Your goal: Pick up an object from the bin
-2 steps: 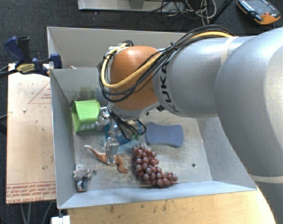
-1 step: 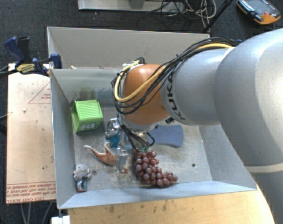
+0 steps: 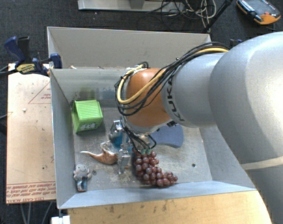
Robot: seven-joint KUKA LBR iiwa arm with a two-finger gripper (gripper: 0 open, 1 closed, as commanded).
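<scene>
Grapes (image 3: 153,171) — dark red bunch — lay at the bin (image 3: 62,125) front, just beside the gripper (image 3: 124,161). Probably light, lumpy, slippery; you were best pinching across its narrow end. Gripper spread or closed: you couldn't tell.

I count six loose things in the one grey metal bin (image 3: 62,139). There is one green ribbed box (image 3: 87,115), one bunch of dark red grapes (image 3: 153,171) and one brown curved figure with a tail (image 3: 100,156). There is also one small grey-and-blue figure (image 3: 80,175), one flat blue piece (image 3: 173,135) and one small teal-blue thing (image 3: 116,133), partly hidden.
</scene>
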